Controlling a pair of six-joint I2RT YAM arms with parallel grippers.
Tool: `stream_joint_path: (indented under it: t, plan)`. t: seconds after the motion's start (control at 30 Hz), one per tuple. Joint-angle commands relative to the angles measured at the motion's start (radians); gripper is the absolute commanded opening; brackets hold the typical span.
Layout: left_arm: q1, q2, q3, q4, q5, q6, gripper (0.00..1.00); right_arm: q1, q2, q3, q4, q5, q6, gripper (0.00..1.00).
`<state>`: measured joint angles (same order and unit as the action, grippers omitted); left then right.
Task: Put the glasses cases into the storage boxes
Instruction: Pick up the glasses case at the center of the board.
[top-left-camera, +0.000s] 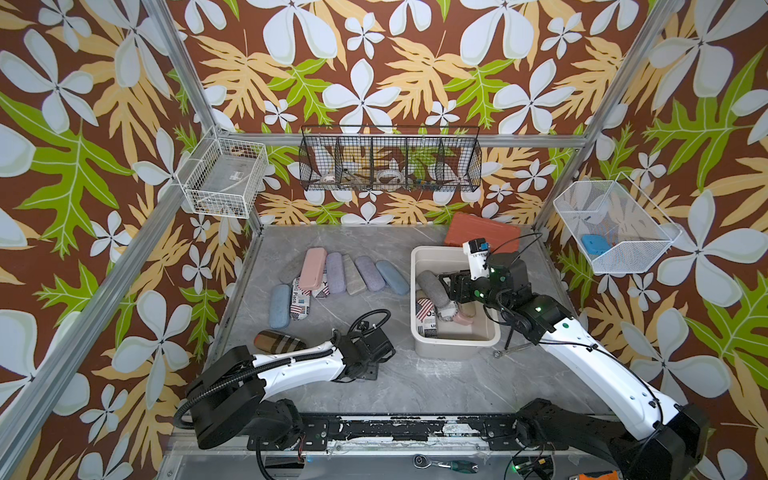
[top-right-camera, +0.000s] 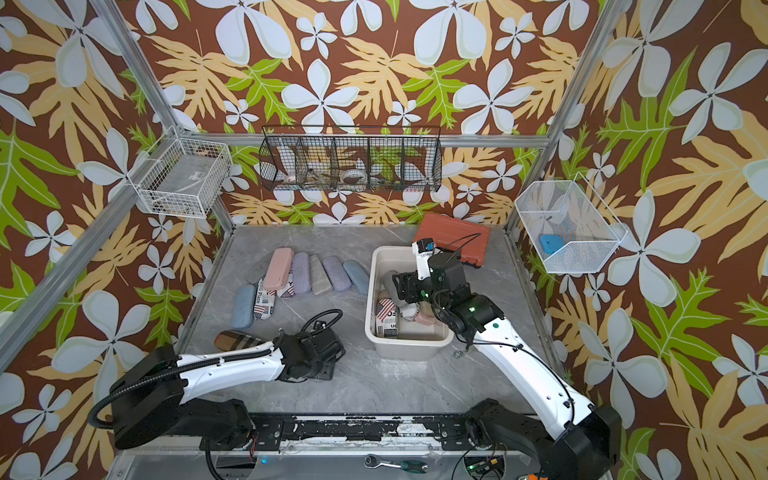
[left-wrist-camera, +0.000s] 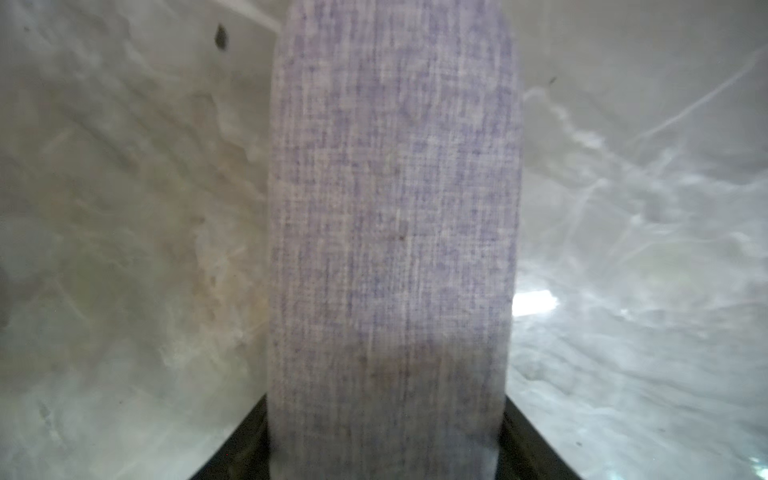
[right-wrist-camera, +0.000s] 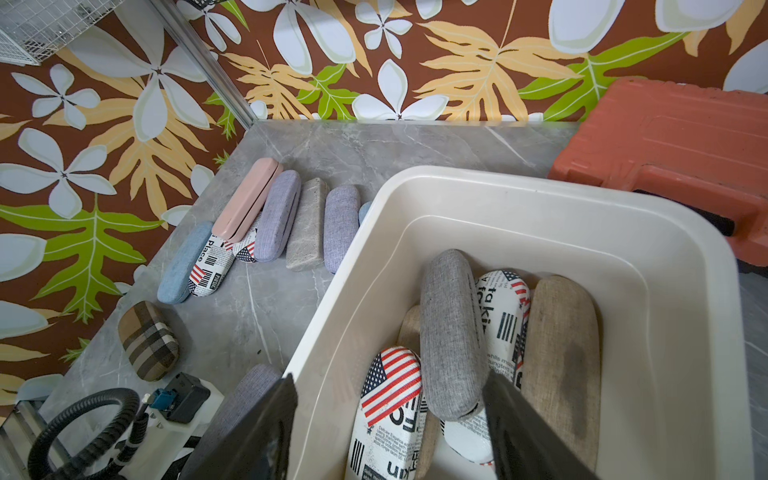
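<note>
- Noted left gripper (left-wrist-camera: 385, 401) low over the marble tabletop (left-wrist-camera: 124, 249), near the tub in both top views.
- Found its jaws pressed against both long sides of a lavender case (left-wrist-camera: 390, 208). Case lies lengthwise between the fingers, over the tabletop and outside the tub.
- Logged right gripper (right-wrist-camera: 390, 378) over the inside of the cream storage tub (right-wrist-camera: 540, 183), jaws spread wide, gripping nothing.
- Saw grey case (right-wrist-camera: 453, 332) in the tub just beyond the fingertips, tilted on top of other cases, with a clear gap to one finger.
- Found beneath and beside it two newspaper-print cases (right-wrist-camera: 386, 395) and a tan woven case (right-wrist-camera: 561, 353).
- Spotted pale pink case (top-left-camera: 463, 319) also in the tub, partly hidden by the arm.
- Counted outside the tub, on the tabletop: fanned row of cases (top-left-camera: 353, 274) in pink, lavender, stone grey and light blue. In front of it, a light blue case (top-left-camera: 279, 305) and a flag-print case (top-left-camera: 300, 301).
- Noted plaid case (top-left-camera: 279, 341) apart from the row, just beside the left forearm.
- Recorded orange-red tool case (top-left-camera: 482, 232) behind the tub; touching or not, cannot tell.
</note>
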<state>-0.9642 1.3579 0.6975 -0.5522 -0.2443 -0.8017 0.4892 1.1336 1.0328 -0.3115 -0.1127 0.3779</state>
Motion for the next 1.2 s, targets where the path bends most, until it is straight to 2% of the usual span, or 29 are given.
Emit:
stream_joint_path:
  t: [0.0, 0.4, 0.53, 0.7, 0.83, 1.07, 1.13, 1.17]
  plan:
    - [-0.002, -0.034, 0.043, 0.016, -0.039, 0.013, 0.58, 0.001, 0.002, 0.009, 0.041, -0.038, 0.036, 0.71]
    - [-0.002, -0.230, 0.092, 0.465, -0.083, 0.198, 0.51, 0.012, 0.064, -0.009, 0.321, -0.254, 0.321, 0.72]
    - [-0.001, -0.233, 0.143, 0.479, -0.089, 0.251, 0.51, 0.097, 0.137, 0.065, 0.284, -0.220, 0.293, 0.76]
    - [-0.002, -0.223, 0.181, 0.474, -0.052, 0.273, 0.51, 0.175, 0.210, 0.115, 0.300, -0.191, 0.292, 0.75]
    - [-0.002, -0.247, 0.173, 0.484, -0.043, 0.268, 0.51, 0.202, 0.253, 0.158, 0.288, -0.188, 0.290, 0.68]
    - [-0.002, -0.272, 0.151, 0.504, -0.052, 0.259, 0.53, 0.224, 0.253, 0.149, 0.314, -0.198, 0.307, 0.36]
    - [-0.002, -0.269, 0.144, 0.515, -0.049, 0.258, 0.58, 0.227, 0.250, 0.140, 0.327, -0.205, 0.311, 0.32]
    - [-0.001, -0.266, 0.142, 0.519, -0.050, 0.260, 0.67, 0.229, 0.248, 0.135, 0.334, -0.205, 0.314, 0.31]
